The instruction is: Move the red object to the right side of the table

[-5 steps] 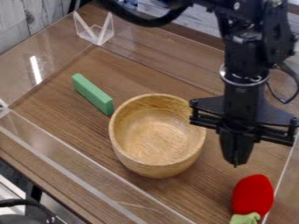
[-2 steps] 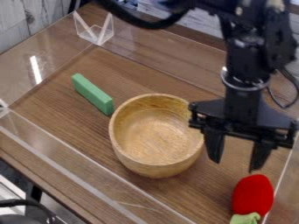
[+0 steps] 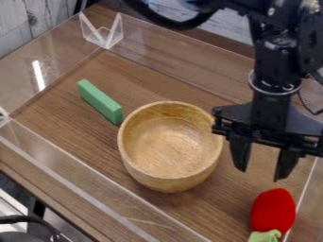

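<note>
The red object [image 3: 273, 209], a small matte red toy fruit with a yellow-green leafy end, lies on the brown wood-grain table [image 3: 76, 128] near the front right corner. My black gripper [image 3: 262, 164] hangs a little above and behind it, pointing down. Its two fingers stand wide apart with nothing between them. The gripper is not touching the fruit.
A wooden bowl [image 3: 171, 144] sits at the table's middle, just left of the gripper. A green rectangular block [image 3: 100, 100] lies behind the bowl to the left. Clear acrylic walls [image 3: 57, 175] edge the table, with a clear stand [image 3: 100, 31] at the back left.
The gripper's fingers, shut a second ago, have spread wide open. The arm has shifted slightly right. The red fruit has stayed in place.
</note>
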You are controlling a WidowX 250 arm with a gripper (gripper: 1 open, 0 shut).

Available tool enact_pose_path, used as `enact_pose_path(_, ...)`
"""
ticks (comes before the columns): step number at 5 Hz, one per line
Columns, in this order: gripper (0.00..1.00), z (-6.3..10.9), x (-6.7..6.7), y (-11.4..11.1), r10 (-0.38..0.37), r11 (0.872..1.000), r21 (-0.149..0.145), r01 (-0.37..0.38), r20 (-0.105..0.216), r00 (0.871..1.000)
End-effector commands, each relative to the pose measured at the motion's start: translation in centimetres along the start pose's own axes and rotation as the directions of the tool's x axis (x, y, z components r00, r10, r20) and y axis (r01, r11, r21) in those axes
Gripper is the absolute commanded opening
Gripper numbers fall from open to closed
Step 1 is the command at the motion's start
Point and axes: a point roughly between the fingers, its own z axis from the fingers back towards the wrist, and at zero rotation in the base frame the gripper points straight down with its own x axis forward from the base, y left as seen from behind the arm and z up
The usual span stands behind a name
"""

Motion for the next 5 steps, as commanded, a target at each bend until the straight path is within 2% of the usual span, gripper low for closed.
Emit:
enact_pose_path(1,1.00,1.4,0.5,-0.8,-0.010,1.000,-0.016,0.011,0.041,0.999)
enact_pose_path(3,1.00,2.1,0.3,-0.7,-0.008,1.000,0.015,0.007,0.022,1.000)
enact_pose_path(4,1.00,2.8,0.6,-0.4,0.000,1.000,0.027,0.000,0.021,1.000)
enact_pose_path(5,1.00,3.9,1.4,0.5,0.016,0.999,0.036,-0.017,0.039,0.999)
